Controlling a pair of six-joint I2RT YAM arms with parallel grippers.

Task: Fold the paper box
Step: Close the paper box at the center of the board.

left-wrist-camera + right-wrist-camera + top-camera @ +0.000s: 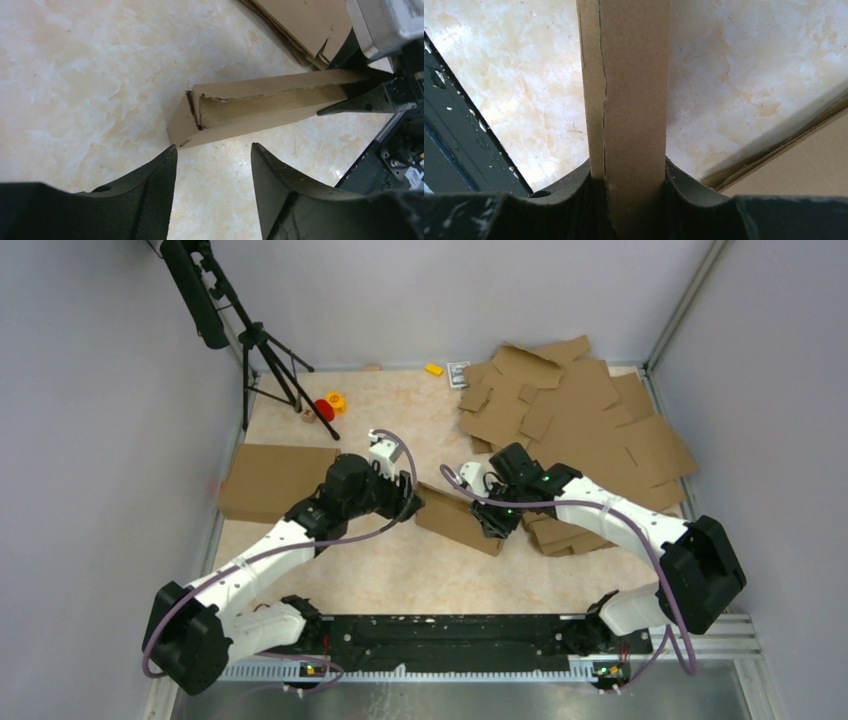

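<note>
The box [458,521] lay on the table [400,565], one end clamped in the right gripper [629,172]. The left gripper [212,150], jaws apart, sat just off the free end. Unsupported, the folded wall there could spring open.

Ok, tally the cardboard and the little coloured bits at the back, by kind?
Paper box in the right gripper: 1
Cardboard piece at left: 1
Heap of flat blanks, sheets uncountable: 1
Red bit: 1
Orange bit: 1
Yellow block: 1
Total: 6
</note>
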